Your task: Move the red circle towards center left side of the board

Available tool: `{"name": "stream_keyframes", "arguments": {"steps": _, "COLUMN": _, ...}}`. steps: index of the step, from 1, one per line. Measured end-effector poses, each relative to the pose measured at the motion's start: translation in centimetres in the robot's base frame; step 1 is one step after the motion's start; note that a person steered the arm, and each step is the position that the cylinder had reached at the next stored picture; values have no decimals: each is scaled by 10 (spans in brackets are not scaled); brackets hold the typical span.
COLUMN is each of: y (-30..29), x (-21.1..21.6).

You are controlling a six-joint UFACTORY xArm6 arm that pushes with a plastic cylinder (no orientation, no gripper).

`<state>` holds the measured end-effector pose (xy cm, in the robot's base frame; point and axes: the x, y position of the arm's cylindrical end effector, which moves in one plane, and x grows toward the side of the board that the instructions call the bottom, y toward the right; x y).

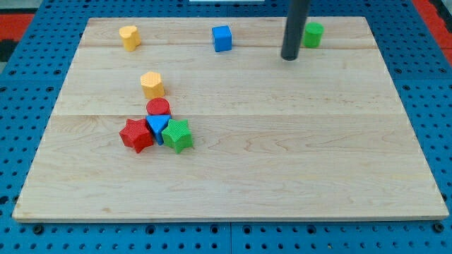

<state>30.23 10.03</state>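
The red circle (158, 108) sits left of the board's middle, touching a blue triangle (157, 126) just below it. A red star (135, 135) and a green star (177, 135) flank the triangle. A yellow hexagon (152, 84) stands just above the red circle. My tip (289, 56) is near the view's top, right of centre, far from the red circle and just left of a green block (313, 34).
A yellow block (128, 37) stands at the top left and a blue cube (222, 38) at the top centre. The wooden board (282, 162) lies on a blue pegboard surface (14, 106).
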Motion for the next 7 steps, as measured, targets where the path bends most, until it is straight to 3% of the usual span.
{"name": "stream_keyframes", "arguments": {"steps": 4, "y": -1, "x": -12}}
{"name": "stream_keyframes", "arguments": {"steps": 7, "y": -85, "x": 91}}
